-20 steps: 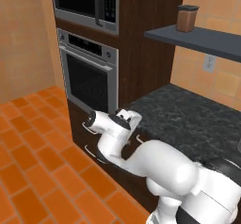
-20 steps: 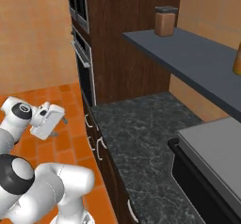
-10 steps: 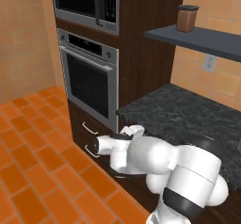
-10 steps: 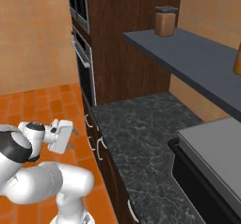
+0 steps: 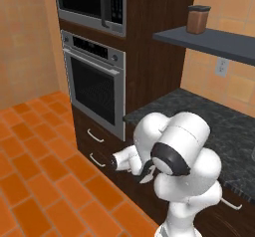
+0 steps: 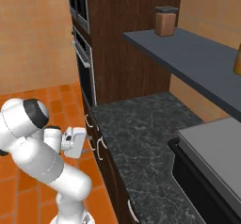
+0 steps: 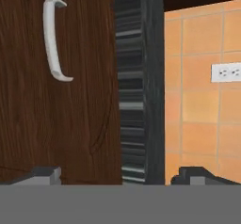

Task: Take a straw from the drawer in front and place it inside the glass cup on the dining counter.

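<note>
**Hand view.** The drawer (image 7: 75, 119) shows as a dark brown wooden front covering the half of the field from 7 to 11 o'clock, its grain running 12 to 6. Its slim curved silver handle (image 7: 55, 40) sits at 11 o'clock. The handle's long axis lies along the 12–6 line and both ends bend toward 3 o'clock; the camera is rolled, so this direction is not the room's. Just beside the front, a black ribbed band (image 7: 136, 86) crosses the centre from 12 to 6. Beyond it, at 3 o'clock, stands an orange tiled wall (image 7: 197, 100) with a white outlet (image 7: 227, 71) at 2 o'clock.

**Gripper** (image 7: 115, 176). The jaws stand wide. One dark fingertip (image 7: 44, 173) rises at 7 o'clock in front of the drawer front, the other at 5 o'clock in front of the tiles. Nothing lies between them, and they are apart from the handle.

**Left base view.** The arm folds low at 6 o'clock. The gripper (image 5: 115, 163) points toward 2 o'clock, near the brown cabinet fronts below the oven (image 5: 94, 84).

**Right base view.** The gripper (image 6: 85, 148) at 8 o'clock faces the cabinet fronts under the dark countertop (image 6: 136, 138). Which of these fronts faces the hand cannot be told. A brown jar (image 6: 165, 20) stands on the shelf (image 6: 188, 53) at 1 o'clock.
</note>
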